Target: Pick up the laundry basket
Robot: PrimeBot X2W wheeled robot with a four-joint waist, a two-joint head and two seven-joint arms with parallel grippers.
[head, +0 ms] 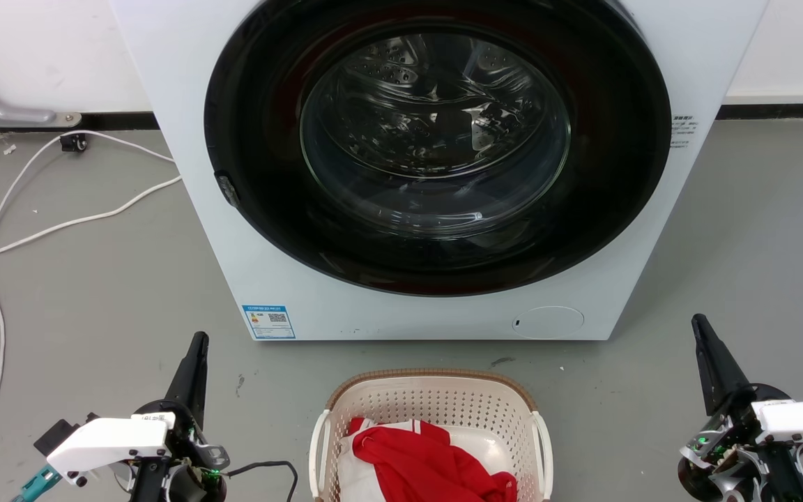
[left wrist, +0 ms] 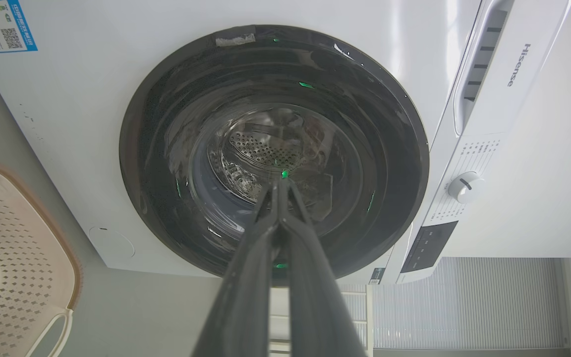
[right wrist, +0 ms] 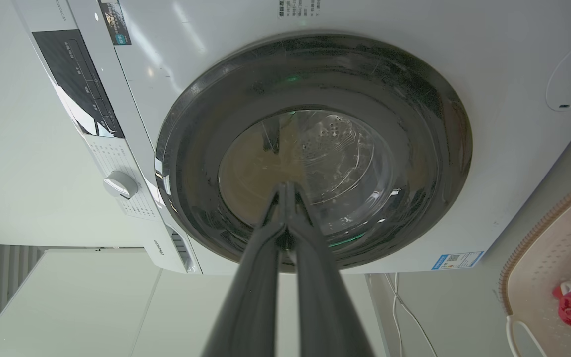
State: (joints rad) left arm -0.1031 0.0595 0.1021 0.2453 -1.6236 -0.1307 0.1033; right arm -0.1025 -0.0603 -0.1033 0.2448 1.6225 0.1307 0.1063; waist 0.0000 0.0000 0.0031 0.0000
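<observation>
Grey floor (head: pixel 95 293) by washing machine (head: pixel 234 265): laundry basket (head: pixel 429 375) central, unheld.
My left gripper (head: pixel 199 341) and right gripper (head: pixel 700 323) flank it, closed, empty; I judge a two-handle lift staged.

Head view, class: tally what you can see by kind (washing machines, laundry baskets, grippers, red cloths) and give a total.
washing machine: 1
laundry basket: 1
grippers: 2 (left gripper, right gripper)
red cloth, lying in the basket: 1
Total: 5
</observation>
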